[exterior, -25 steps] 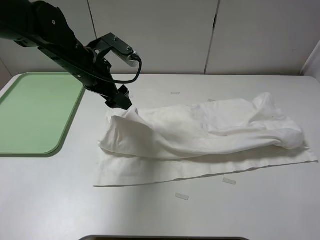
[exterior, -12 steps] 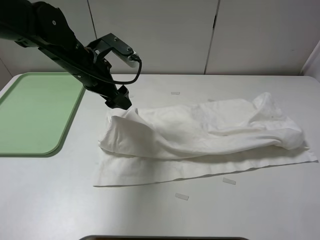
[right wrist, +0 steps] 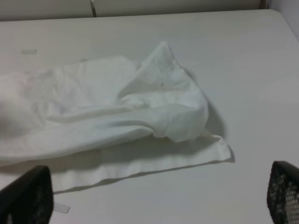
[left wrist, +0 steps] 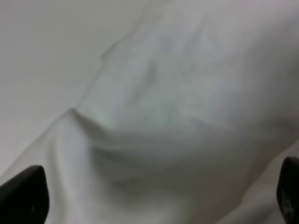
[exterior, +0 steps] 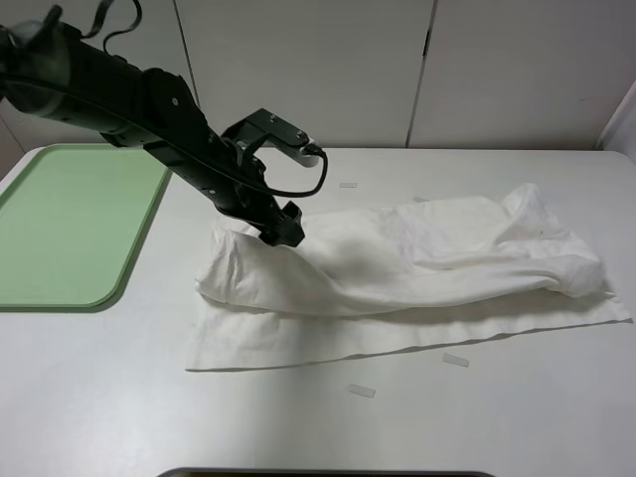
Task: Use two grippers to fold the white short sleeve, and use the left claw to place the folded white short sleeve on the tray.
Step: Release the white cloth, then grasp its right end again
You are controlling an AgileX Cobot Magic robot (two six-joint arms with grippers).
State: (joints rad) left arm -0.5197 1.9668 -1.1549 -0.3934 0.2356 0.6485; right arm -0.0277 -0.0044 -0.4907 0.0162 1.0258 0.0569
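The white short sleeve (exterior: 417, 268) lies bunched and folded lengthwise across the middle and right of the table. It fills the left wrist view (left wrist: 177, 107) and shows in the right wrist view (right wrist: 117, 112). My left gripper (exterior: 286, 231) hangs just over the shirt's raised left part, near its rear edge. Its jaws are open (left wrist: 154, 200), with cloth under them and nothing pinched. My right gripper (right wrist: 154, 198) is open too, well back from the shirt's right end; the high view does not show it. The light-green tray (exterior: 70, 224) sits bare at the table's left.
Small pale tape strips lie on the table: one behind the shirt (exterior: 348, 185) and two in front (exterior: 455, 360) (exterior: 362, 391). White cabinet doors (exterior: 328, 70) stand behind the table. A dark edge (exterior: 328, 473) shows at the table's front.
The left arm has swung right and lower, from the shirt's rear-left corner to over its raised left part. The shirt has barely shifted.
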